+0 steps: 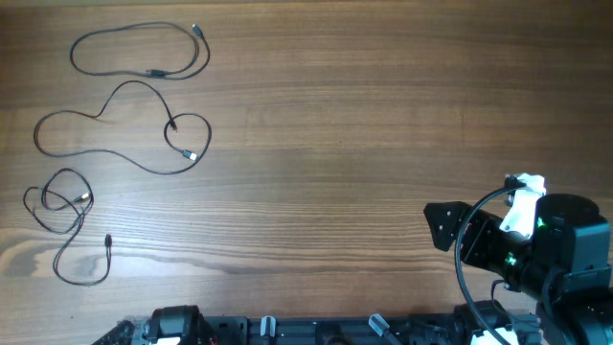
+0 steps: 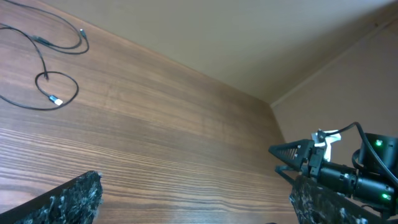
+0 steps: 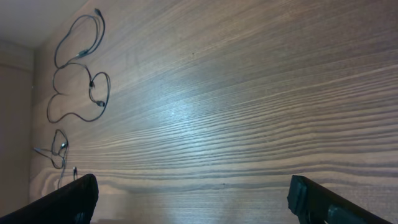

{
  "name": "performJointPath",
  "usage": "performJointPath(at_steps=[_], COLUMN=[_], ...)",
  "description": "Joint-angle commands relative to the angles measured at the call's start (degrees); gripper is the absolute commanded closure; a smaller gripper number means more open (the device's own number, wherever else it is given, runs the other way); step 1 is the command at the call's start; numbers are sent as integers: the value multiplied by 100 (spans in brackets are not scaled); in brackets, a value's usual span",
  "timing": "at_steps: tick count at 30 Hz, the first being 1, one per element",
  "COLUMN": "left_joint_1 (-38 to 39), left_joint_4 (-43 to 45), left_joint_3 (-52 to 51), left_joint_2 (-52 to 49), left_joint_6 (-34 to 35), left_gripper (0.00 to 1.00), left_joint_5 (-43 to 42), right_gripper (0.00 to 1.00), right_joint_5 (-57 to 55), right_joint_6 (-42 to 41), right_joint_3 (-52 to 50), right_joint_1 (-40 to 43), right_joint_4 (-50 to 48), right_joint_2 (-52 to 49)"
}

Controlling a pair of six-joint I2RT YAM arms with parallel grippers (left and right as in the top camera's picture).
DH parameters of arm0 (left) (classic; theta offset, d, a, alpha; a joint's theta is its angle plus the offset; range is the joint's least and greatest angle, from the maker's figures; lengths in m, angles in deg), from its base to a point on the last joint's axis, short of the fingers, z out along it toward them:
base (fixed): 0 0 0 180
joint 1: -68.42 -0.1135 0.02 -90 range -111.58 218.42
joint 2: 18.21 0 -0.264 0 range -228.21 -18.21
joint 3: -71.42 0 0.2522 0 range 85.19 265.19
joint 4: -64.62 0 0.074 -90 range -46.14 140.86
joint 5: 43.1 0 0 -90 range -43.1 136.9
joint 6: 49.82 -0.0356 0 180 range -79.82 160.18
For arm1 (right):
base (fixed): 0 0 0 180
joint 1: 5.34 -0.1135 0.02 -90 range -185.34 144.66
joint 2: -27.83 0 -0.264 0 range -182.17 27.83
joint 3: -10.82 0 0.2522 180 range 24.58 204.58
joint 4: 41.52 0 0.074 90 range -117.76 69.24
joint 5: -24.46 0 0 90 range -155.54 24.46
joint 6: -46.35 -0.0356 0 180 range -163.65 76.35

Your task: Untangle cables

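Overhead shows three thin cables (image 1: 153, 73), light, limp and slippery, on the table's (image 1: 383, 144) left side, best pinched beside a stiff plug (image 1: 190, 155); left claw (image 2: 196, 193) and right claw (image 3: 193, 186) both gape empty.

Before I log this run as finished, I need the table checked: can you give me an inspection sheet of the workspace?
Surface: wood-grain table.
Job's things: three thin cords at the left. The top cable forms one loop, the middle cable crosses itself once, and the bottom cable is bunched in a small loop. They appear apart from one another.
Clutter: nothing seen.
Grippers: left gripper open and empty; right gripper open and empty. Both are far from the cords.
Cables: thick robot wiring arcs over the right arm.
Surroundings: beige wall beyond the table edge.
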Motion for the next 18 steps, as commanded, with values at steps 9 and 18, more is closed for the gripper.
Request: performJointPath(at_steps=[9, 18], left_joint_1=[20, 20], left_joint_4=[15, 15], left_joint_3=[-33, -33], left_joint_2=[22, 22], left_joint_6=[24, 24], left_gripper=[0, 0], left_joint_5=[98, 98], right_gripper=[0, 0], right_joint_5=[-136, -136], right_joint_6=[98, 98], right_joint_3=[48, 46], right_joint_1=[11, 11], right_joint_4=[31, 68], right_joint_2=[20, 20])
